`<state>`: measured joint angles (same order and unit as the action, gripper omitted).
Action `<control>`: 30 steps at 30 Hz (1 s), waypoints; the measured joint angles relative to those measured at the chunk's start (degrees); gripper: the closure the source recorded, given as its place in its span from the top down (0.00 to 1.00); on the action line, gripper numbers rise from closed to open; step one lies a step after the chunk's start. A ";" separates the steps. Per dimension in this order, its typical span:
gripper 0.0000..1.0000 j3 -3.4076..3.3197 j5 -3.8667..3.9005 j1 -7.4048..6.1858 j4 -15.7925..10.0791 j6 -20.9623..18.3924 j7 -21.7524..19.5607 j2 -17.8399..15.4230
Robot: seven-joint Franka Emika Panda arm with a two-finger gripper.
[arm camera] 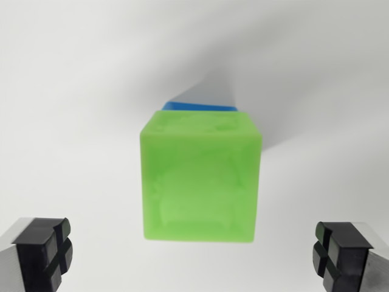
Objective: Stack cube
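Resting on a plain white surface point(73, 91), green cube point(200, 179) atop blue cube point(200, 106), claw point(194, 252) spread wide.

The gripper point(194, 255) looks straight down, and only the tips of its two fingers point(45, 252) show, one in each bottom corner of the wrist view. They stand spread wide apart, level with each other, with nothing clasped between them. Each dark pad is grooved in a cross and backed by pale metal.

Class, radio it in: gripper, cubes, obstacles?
Gripper open, empty. Translucent green plastic cube sits atop blue cube, free of both fingers. Nothing in the way.
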<state>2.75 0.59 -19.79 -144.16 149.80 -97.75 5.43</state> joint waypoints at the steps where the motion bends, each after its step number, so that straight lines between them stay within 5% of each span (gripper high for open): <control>1: 1.00 0.00 -0.05 0.00 0.01 -0.65 0.03 -0.63; 30: 1.00 0.02 -0.99 -0.05 4.82 -19.66 0.68 -14.92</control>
<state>2.77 -0.40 -19.84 -139.34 130.14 -97.07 -9.49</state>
